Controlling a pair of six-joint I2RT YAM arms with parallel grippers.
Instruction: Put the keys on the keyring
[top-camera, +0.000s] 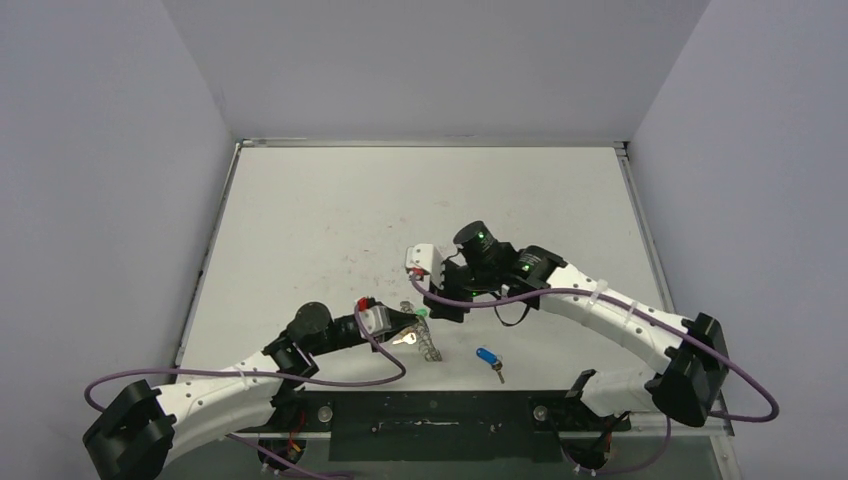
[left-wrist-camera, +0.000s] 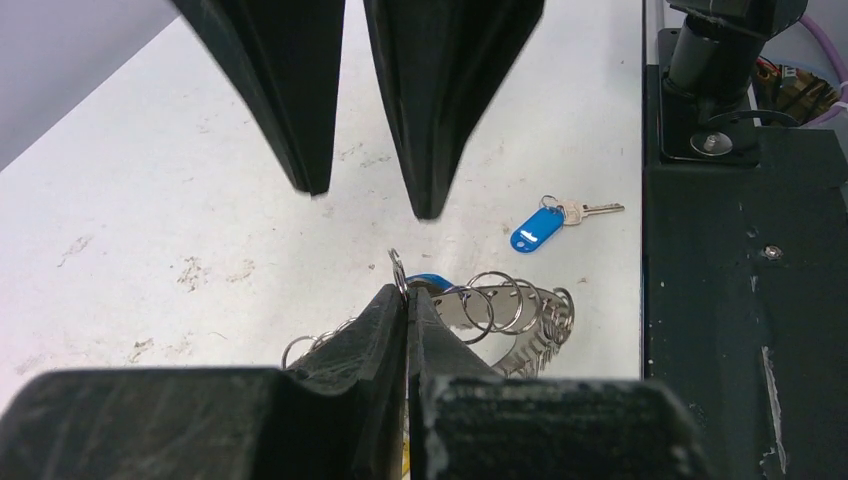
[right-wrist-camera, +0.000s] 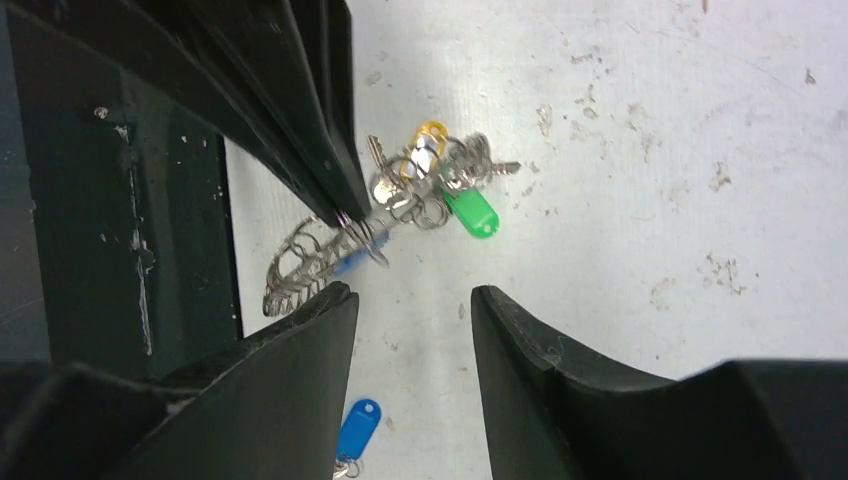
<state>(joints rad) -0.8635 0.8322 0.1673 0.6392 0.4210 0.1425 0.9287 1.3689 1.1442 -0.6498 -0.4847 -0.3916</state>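
Silver and edged with small wire loops, the large metal keyring (top-camera: 428, 345) is near the 6 o'clock edge of the white table (top-camera: 400, 200), with one loop clamped between the pressed-together fingers of the left end effector (left-wrist-camera: 405, 292). The right end effector (right-wrist-camera: 412, 292) hovers just beyond, fingers apart and empty. A small silver key with a blue oval plastic tag (top-camera: 488, 358) lies loose at about 5 o'clock from it, tag toward 11, blade toward 5. The free right arm is nearer, so it likely makes that pick. Only the right wrist view shows the green tag (right-wrist-camera: 470, 212) and yellow tag (right-wrist-camera: 430, 135) bunched at the ring; only the left wrist view shows the single-loop pinch.
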